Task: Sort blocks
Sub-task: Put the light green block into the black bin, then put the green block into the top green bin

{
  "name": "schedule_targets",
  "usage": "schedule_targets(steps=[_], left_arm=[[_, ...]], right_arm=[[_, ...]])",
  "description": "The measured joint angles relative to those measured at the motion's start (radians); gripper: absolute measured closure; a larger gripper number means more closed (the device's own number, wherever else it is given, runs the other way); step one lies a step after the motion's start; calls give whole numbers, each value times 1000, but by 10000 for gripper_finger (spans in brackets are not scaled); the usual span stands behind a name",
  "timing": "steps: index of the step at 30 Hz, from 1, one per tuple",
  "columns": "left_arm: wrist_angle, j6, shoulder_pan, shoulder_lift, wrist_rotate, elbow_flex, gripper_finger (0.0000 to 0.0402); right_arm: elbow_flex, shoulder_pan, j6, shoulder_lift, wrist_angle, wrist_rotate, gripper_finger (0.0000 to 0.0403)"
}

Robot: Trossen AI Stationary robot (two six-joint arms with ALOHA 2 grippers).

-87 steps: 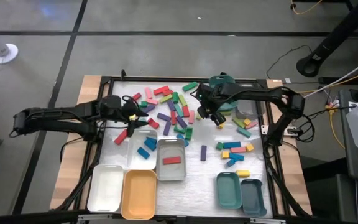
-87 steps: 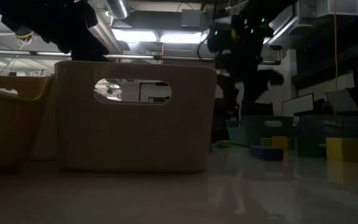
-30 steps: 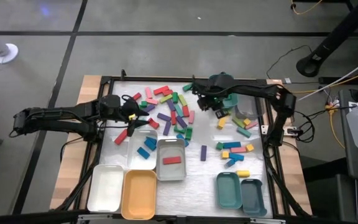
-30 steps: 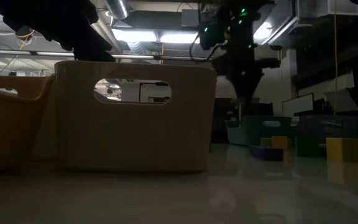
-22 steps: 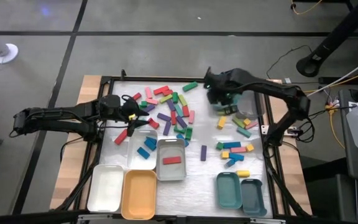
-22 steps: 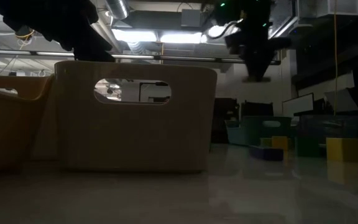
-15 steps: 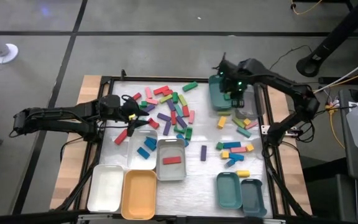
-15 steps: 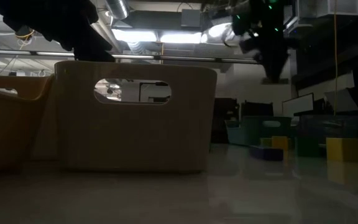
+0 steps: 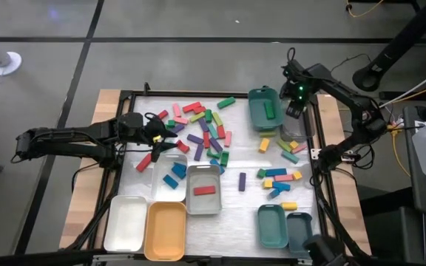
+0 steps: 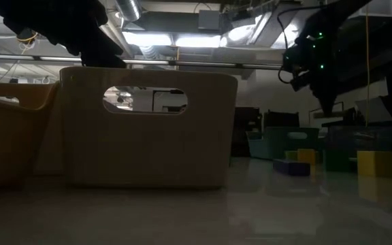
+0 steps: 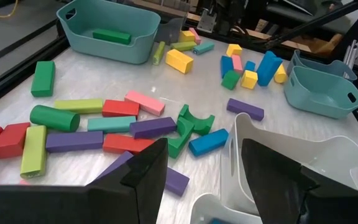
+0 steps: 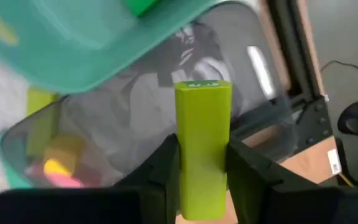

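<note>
A dense heap of blocks (image 9: pixel 202 133) fills the table's (image 9: pixel 235 210) upper centre; trays (image 9: pixel 161 222) line its lower edge. Bare surface lies between them at lower centre, giving a pincer free passage.

Two slim black jointed arms are seen; black cables are run along them; small green lights are lit on the right arm (image 9: pixel 331 81) near the wrist; the fingers (image 11: pixel 143 171) are matt black and flat.
</note>
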Motion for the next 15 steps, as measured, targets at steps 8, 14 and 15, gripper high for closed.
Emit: schedule_targets(steps=[8,14,15], left_arm=[[0,0,0,0,0,0,208],[0,0,0,0,0,0,208],[0,0,0,0,0,0,208]], right_arm=[[-1,-6,55,0,8,0,211],[1,-6,55,0,58,-7,160],[7,-5,54,0,58,-14,157]])
